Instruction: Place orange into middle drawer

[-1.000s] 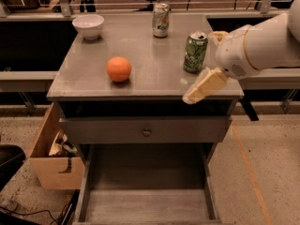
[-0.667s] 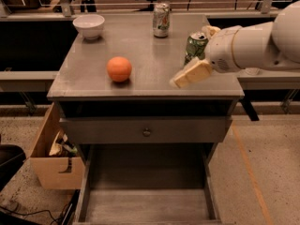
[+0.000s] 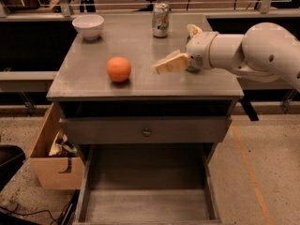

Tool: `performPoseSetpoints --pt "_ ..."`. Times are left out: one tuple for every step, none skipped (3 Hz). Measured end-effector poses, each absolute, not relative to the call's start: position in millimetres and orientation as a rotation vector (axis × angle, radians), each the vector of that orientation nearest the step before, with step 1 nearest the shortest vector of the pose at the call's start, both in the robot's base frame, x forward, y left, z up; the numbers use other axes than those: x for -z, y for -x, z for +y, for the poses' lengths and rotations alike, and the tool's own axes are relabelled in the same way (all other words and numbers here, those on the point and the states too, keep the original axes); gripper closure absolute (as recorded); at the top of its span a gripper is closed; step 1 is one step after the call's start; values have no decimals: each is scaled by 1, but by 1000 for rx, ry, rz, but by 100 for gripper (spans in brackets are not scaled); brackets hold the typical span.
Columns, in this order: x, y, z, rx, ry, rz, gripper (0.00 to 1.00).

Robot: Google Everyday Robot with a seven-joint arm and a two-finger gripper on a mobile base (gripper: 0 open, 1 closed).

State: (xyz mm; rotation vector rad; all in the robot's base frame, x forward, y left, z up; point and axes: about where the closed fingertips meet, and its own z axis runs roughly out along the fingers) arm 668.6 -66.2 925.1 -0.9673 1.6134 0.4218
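Note:
The orange (image 3: 118, 69) rests on the grey cabinet top (image 3: 93, 86), left of centre. My gripper (image 3: 173, 48) hovers over the top to the right of the orange, about a hand's width from it and not touching it. It is open and empty: one pale finger (image 3: 169, 63) points left towards the orange, the other (image 3: 192, 30) sticks up behind the white wrist. The middle drawer (image 3: 147, 205) is pulled out at the bottom of the view, and its pale streaked floor is bare.
A white bowl (image 3: 88, 26) stands at the back left of the top and a silver soda can (image 3: 161, 19) at the back centre. The drawer with the round knob (image 3: 146, 132) is closed. A cardboard box (image 3: 49, 161) sits on the floor at the left.
My arm has swung left across the cabinet top towards the orange and now covers the green can. The orange has not moved.

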Motion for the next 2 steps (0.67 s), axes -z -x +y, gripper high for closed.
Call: performPoseSetpoints --pt "-925 -669 -66 -422 967 1613 0" --pt "-938 -669 -59 -387 1013 1607 0"
